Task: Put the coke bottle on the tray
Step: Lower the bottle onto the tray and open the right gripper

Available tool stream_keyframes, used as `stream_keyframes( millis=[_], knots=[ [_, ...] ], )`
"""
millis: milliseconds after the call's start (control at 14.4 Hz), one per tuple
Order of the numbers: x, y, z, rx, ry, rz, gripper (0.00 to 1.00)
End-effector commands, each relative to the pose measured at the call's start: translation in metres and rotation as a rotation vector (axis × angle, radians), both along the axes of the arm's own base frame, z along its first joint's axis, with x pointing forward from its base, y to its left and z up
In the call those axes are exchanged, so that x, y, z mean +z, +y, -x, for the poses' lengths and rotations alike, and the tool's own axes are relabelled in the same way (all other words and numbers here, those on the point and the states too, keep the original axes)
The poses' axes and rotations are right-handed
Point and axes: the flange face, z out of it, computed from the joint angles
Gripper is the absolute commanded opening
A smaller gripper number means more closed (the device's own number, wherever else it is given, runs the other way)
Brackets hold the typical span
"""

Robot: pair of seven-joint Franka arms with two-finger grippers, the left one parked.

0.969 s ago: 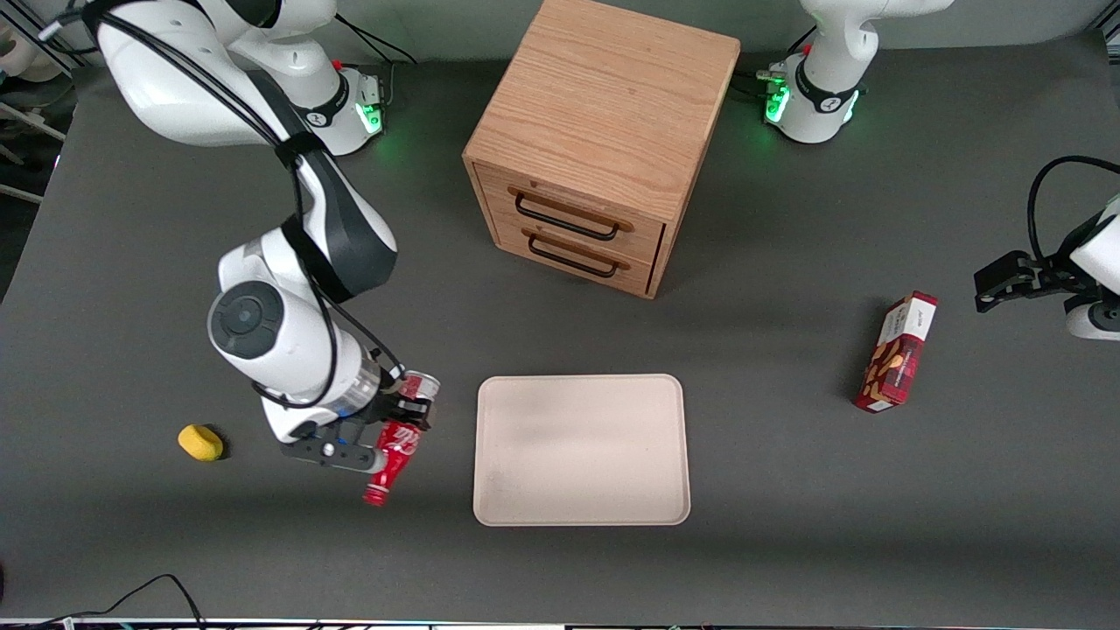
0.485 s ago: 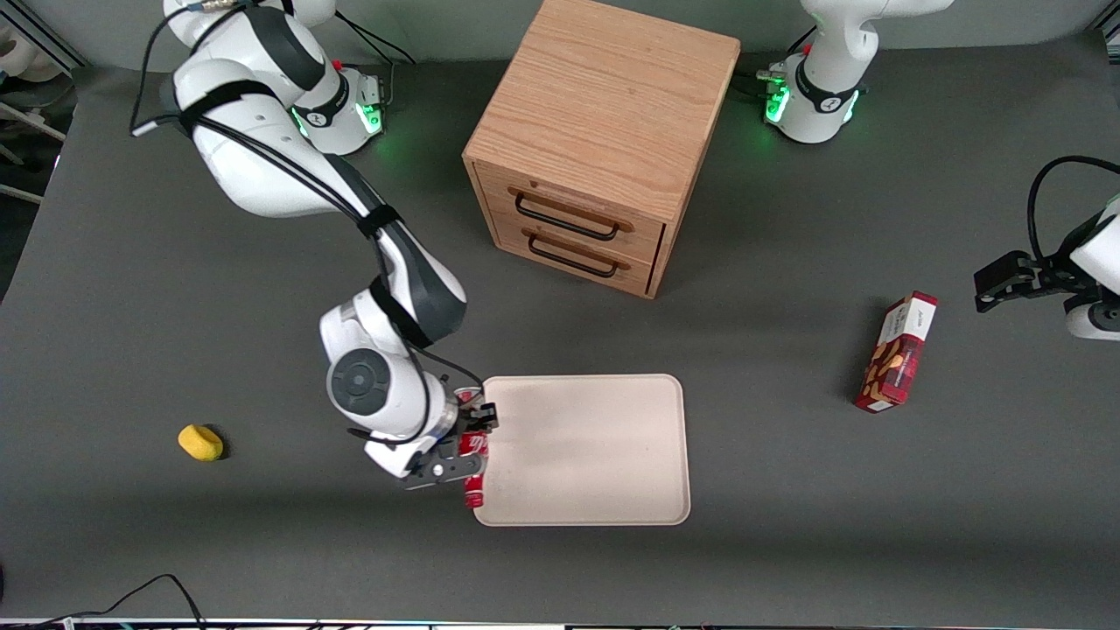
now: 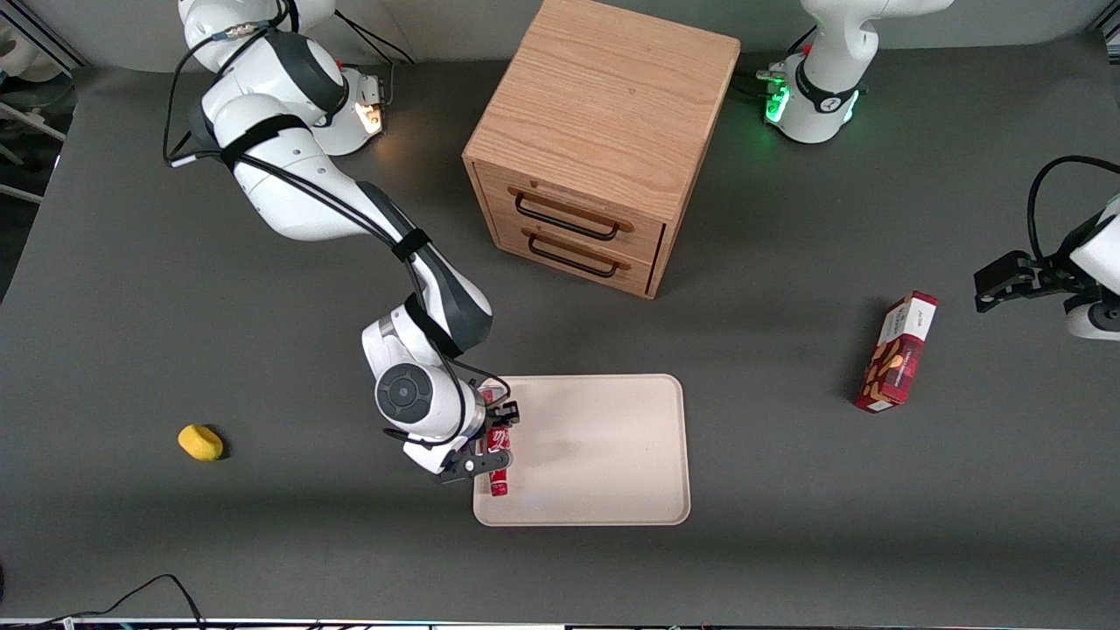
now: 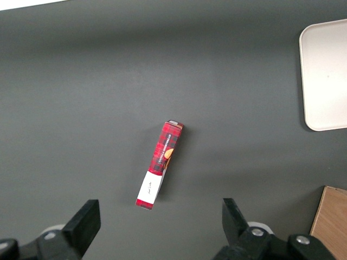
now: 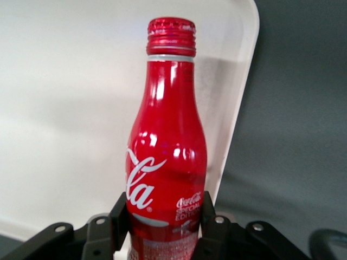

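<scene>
The coke bottle's (image 5: 165, 157) base sticks out past the pincer's (image 5: 162, 227) fingers (image 5: 122, 214).

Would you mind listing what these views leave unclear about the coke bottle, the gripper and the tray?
- Coke bottle base: cut off at the right wrist view's edge, past the gripper fingers.
- Whether the bottle touches the tray: front view, arm and gripper cover the bottle's lower part.
- Tray: mostly outside the left wrist view.

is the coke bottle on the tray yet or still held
Held: the gripper is shut on the coke bottle, over the tray edge nearest the working arm. Contact: cannot tell.
</scene>
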Motion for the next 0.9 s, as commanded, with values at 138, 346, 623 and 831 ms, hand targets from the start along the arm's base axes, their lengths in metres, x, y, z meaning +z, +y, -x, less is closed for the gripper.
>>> stream_keyframes(
  millis=[138,346,623,831],
  knots=[
    [-0.0001,0.0001,-0.0085,-0.057,-0.016,-0.018,0.06],
    [-0.0002,0.0018,-0.0078,-0.1,-0.01,-0.018,1.0],
    [-0.0041,0.0021,-0.0058,-0.103,-0.004,-0.011,1.0],
    [-0.0097,0.0021,-0.0048,-0.102,-0.001,-0.01,1.0]
  ],
)
